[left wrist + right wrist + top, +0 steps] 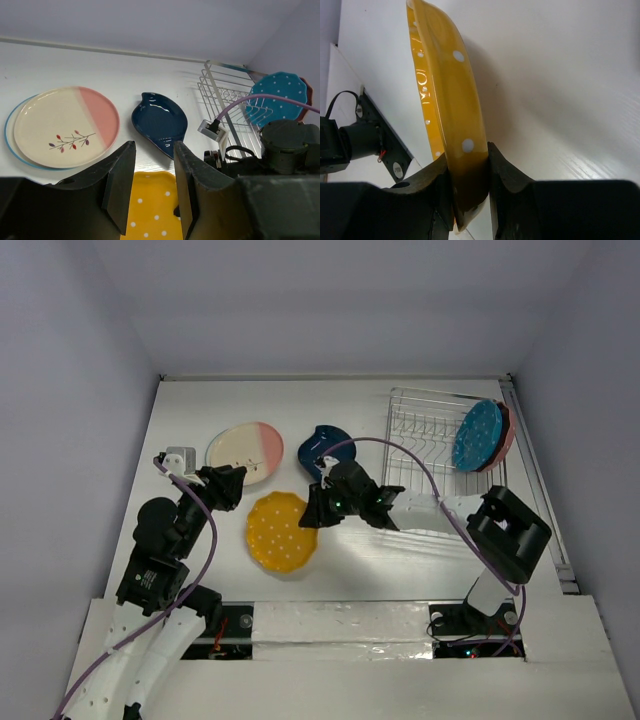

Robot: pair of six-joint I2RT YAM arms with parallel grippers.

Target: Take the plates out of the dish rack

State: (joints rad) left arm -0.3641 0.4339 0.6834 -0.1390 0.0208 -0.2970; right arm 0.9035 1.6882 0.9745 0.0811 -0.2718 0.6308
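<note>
My right gripper (312, 516) is shut on the rim of the yellow dotted plate (280, 532), which lies low over the table's front middle; the right wrist view shows its fingers (507, 172) pinching the plate's edge (451, 95). My left gripper (238, 486) is open and empty, with the yellow plate (152, 210) showing between its jaws. The cream-and-pink plate (244, 454) lies on a blue-rimmed plate (9, 139) at the left. The navy teardrop plate (325, 449) lies beside them. The teal plate (477, 435) and a pink plate (506, 440) stand in the silver wire dish rack (425, 425).
The rack stands at the back right by the table's right edge (545, 500). White walls enclose the table on three sides. A purple cable (405, 455) runs over the right arm in front of the rack.
</note>
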